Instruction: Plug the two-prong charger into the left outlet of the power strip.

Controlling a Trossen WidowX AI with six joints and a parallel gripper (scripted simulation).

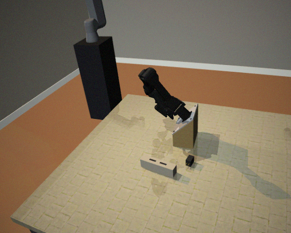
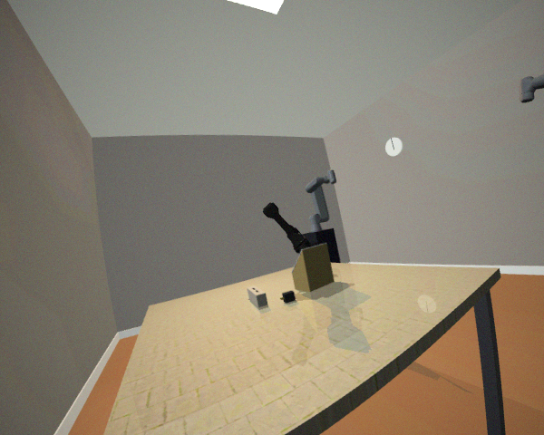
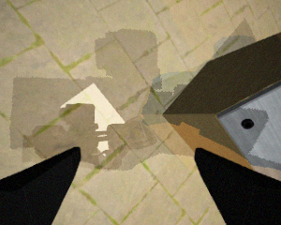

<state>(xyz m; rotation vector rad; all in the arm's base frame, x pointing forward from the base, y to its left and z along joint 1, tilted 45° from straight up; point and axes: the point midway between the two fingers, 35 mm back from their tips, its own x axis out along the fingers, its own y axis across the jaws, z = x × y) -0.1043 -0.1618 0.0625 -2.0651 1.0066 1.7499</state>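
Note:
The black two-prong charger [image 1: 189, 159] [image 2: 288, 296] lies on the table, its prongs pointing toward the front left in the top view. The pale power strip [image 1: 157, 168] [image 2: 259, 299] stands to its left, with two dark outlets on its top face. My gripper [image 1: 169, 116] [image 3: 139, 153] is open and empty, above the table on the wedge's left side in the top view, well behind the charger and strip. The wrist view shows neither of them, only tabletop and part of the wedge. The gripper is hard to make out in the exterior view.
The wedge-shaped mount [image 1: 183, 138] [image 2: 319, 269] [image 3: 245, 82] carries my arm and stands close to the right of the fingers in the wrist view. Shadows and reflections cross the table. A grey arm [image 1: 91, 31] on a dark pedestal [image 1: 92, 80] stands beyond the table.

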